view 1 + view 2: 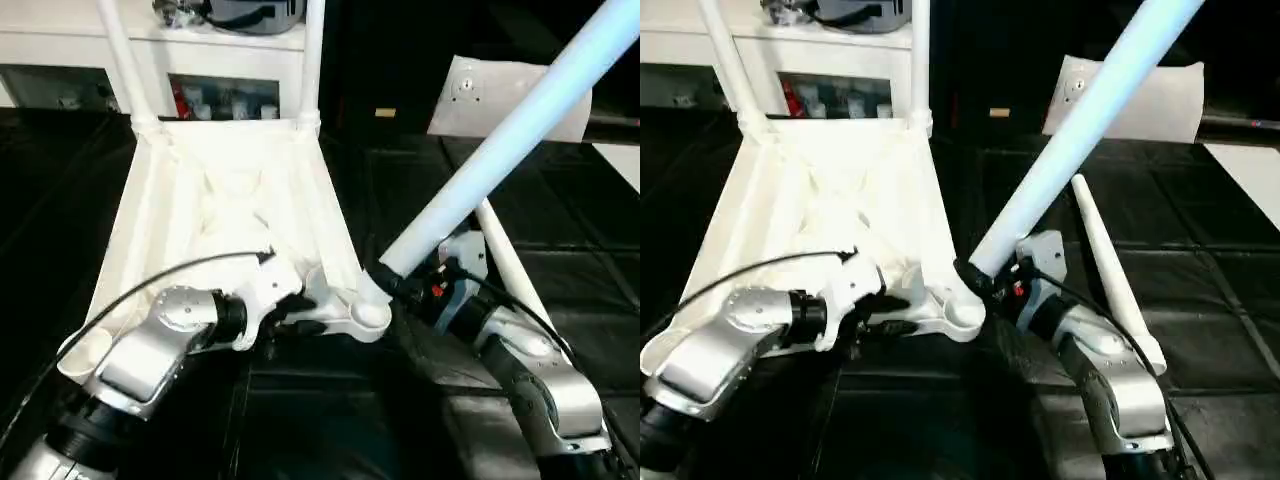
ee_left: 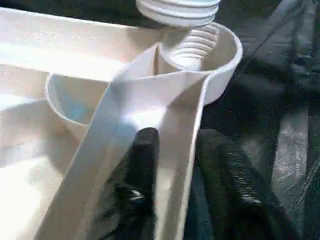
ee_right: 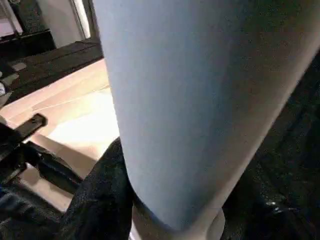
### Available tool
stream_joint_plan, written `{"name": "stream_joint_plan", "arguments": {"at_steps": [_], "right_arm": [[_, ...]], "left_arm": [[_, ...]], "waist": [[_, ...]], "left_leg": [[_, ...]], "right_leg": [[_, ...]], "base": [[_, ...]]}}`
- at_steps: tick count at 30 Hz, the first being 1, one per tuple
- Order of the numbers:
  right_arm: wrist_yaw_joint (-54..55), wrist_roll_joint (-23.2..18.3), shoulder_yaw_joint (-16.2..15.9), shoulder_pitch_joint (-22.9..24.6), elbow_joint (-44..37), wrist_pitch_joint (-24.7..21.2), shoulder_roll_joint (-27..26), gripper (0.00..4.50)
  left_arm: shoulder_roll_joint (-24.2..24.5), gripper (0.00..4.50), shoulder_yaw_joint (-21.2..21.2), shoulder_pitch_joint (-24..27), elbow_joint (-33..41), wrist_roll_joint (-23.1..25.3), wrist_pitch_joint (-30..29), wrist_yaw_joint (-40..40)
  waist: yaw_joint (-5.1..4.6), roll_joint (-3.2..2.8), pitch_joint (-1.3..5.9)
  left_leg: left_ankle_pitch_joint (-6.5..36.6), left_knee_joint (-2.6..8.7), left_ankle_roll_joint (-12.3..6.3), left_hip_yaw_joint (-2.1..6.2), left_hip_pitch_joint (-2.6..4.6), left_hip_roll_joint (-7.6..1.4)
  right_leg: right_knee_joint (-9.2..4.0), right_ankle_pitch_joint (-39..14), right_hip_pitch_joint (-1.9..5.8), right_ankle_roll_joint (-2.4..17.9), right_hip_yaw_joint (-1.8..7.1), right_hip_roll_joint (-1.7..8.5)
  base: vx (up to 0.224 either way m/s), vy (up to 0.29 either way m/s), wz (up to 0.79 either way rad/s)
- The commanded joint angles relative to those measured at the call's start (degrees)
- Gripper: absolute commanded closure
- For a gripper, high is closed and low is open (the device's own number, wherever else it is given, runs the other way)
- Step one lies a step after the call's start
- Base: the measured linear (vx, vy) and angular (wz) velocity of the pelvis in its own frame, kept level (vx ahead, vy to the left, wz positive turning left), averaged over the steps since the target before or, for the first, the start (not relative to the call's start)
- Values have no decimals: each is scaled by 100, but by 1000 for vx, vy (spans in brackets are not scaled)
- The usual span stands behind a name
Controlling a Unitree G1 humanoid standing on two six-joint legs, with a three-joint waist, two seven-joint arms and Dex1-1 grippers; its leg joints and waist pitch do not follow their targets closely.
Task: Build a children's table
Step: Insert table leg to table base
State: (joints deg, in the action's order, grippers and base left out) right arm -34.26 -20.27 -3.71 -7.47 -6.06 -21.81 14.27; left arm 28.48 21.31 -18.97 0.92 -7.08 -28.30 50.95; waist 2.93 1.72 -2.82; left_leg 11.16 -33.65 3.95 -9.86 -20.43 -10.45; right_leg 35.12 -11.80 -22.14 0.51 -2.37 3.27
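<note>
Closing on the near wall of the upside-down tabletop (image 1: pixel 235 200), the left claw (image 2: pixel 180 175) has one black finger inside the rim and the other outside, just beside the near right corner socket (image 1: pixel 368 315). Right there, the right claw (image 1: pixel 400 285) is clamped around the thick end of a long white leg (image 1: pixel 500 135), which slants up and away to the right with its threaded tip hanging just above that socket. A spare leg (image 1: pixel 1110 280) lies on the dark floor (image 1: pixel 420 190) beside the right arm. Farther off, two legs (image 1: pixel 312 60) stand upright in the far corners, before white cabinets (image 1: pixel 60 50) and a grey bag (image 1: pixel 480 90).
</note>
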Motion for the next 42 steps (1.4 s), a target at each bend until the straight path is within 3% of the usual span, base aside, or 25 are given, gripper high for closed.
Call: {"name": "stream_joint_plan", "arguments": {"at_steps": [1,10,16,21,25,30,32,36,42], "right_arm": [[-13,20,-13,-11,-131,-36,64,258],[-9,33,-18,-25,-103,-51,95,258],[-20,20,-18,-45,-83,-54,122,258],[-89,39,-83,-81,-44,-146,196,258],[-114,50,-118,-100,-12,-158,219,258],[-115,47,-133,-118,-4,-167,211,258],[-116,40,-142,-113,-8,-171,212,258],[-116,35,-170,-92,-20,-182,200,258],[-133,41,-190,-71,-29,-196,201,258]], "left_arm": [[43,346,84,-144,-118,109,106,21],[211,417,344,-330,-512,386,413,391],[308,450,420,-391,-616,454,549,580],[323,450,395,-448,-693,406,623,759],[408,450,475,-473,-783,580,829,732],[195,450,194,-512,-811,302,438,626],[171,394,164,-517,-804,301,463,598],[219,358,221,-512,-833,390,526,612],[292,347,276,-496,-865,488,595,749]], "waist": [[-6,-66,306],[2,-78,296],[-27,-75,308],[-45,-72,314],[-56,-72,305],[-64,-68,291],[-60,-52,295],[-59,-71,298],[-56,-71,304]], "left_leg": [[928,405,-2,69,30,-243],[1147,423,61,79,51,-248],[1045,414,51,81,40,-246],[955,399,4,74,34,-239],[1036,406,-7,79,34,-248],[1163,410,45,71,52,-250],[1156,410,42,76,44,-249],[1155,409,32,81,43,-246],[1094,408,15,83,41,-249]], "right_leg": [[-391,-639,237,1060,273,398],[-425,-987,223,995,279,409],[-393,-796,240,1062,276,412],[-377,-604,255,1150,274,409],[-392,-755,252,1147,275,417],[-407,-981,229,1148,278,421],[-410,-1037,237,1129,278,423],[-417,-1036,232,1086,279,417],[-402,-895,239,1124,276,420]], "base": [[0,0,0],[0,0,0],[0,0,0],[0,0,0],[0,0,0],[0,0,0],[0,0,0],[0,0,0],[0,0,0]]}}
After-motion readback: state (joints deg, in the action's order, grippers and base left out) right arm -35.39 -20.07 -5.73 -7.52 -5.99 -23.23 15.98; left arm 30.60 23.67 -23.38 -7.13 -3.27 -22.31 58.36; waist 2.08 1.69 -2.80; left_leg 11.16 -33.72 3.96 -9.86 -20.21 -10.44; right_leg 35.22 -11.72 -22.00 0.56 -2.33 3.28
